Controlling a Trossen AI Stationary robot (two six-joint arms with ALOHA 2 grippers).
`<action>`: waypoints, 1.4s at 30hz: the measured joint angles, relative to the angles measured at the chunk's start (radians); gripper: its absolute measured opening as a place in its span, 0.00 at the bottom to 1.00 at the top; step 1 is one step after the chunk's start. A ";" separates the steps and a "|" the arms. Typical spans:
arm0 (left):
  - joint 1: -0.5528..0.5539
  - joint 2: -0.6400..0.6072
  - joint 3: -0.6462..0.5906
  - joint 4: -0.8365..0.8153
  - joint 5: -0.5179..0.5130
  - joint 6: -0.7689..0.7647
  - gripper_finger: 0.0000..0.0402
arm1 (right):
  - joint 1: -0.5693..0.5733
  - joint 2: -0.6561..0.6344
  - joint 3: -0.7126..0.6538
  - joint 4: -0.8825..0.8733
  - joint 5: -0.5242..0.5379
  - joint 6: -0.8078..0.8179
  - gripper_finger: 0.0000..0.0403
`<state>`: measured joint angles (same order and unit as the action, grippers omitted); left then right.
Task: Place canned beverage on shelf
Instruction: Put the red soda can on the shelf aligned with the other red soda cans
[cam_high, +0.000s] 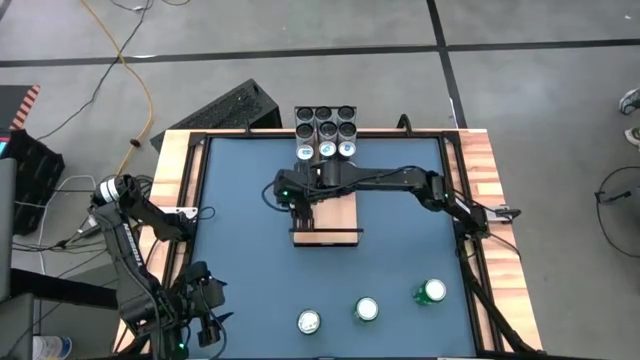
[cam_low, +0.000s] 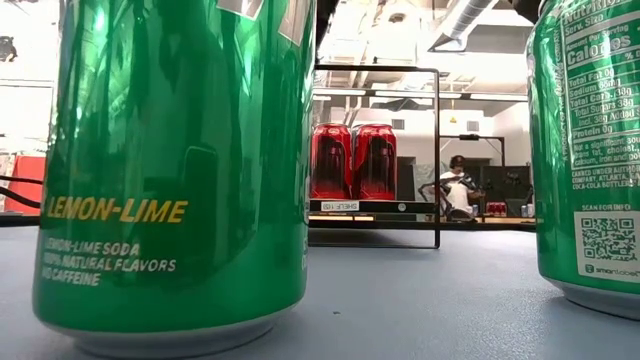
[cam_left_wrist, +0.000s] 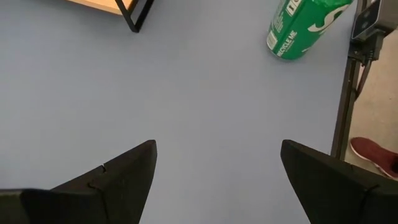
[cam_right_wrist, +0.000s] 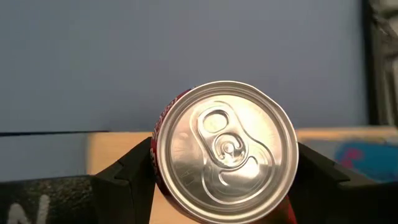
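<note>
High view: the right gripper (cam_high: 303, 203) reaches in over the near part of the shelf (cam_high: 335, 222), the pale plank in the middle of the blue surface (cam_high: 240, 260). The arm covers whatever it carries here. Three green cans (cam_high: 366, 309) stand well apart from it near the front edge, and rows of cans (cam_high: 326, 136) stand on the far part of the shelf. The left gripper (cam_high: 205, 305) waits at the front left corner.

Low view: two red cans (cam_low: 352, 161) stand side by side on the shelf between its black wire rails. The near green cans block most of the frame, so the right fingers cannot be made out.

Left wrist view: the left fingers (cam_left_wrist: 118, 177) are spread wide with nothing between them, and bare surface lies ahead.

Right wrist view: the right fingers (cam_right_wrist: 127, 171) sit against both sides of a red can (cam_right_wrist: 227, 152), seen from its silver top, with shelf wood just below. They appear to grip it, partly closed to its width.

The step looks like setting this can down. It is best lowered straight and upright until the base rests flat, then released, keeping clear of any neighbour. The base contact is hidden, so whether it already rests is unclear.
</note>
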<state>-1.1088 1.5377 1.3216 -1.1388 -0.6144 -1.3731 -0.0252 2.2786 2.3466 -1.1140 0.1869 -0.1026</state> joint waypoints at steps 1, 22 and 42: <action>0.000 0.000 0.000 -0.003 -0.002 0.001 0.82 | 0.002 -0.002 0.000 0.006 -0.011 -0.002 0.66; 0.000 0.000 0.000 -0.028 -0.007 -0.020 0.82 | -0.029 -0.065 -0.001 -0.088 -0.150 -0.097 0.66; 0.003 0.001 -0.056 -0.051 -0.025 -0.100 0.82 | -0.037 -0.648 -0.748 0.398 -0.097 0.050 0.66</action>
<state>-1.1061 1.5387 1.2655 -1.1902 -0.6396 -1.4731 -0.0619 1.6305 1.5990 -0.7161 0.0900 -0.0529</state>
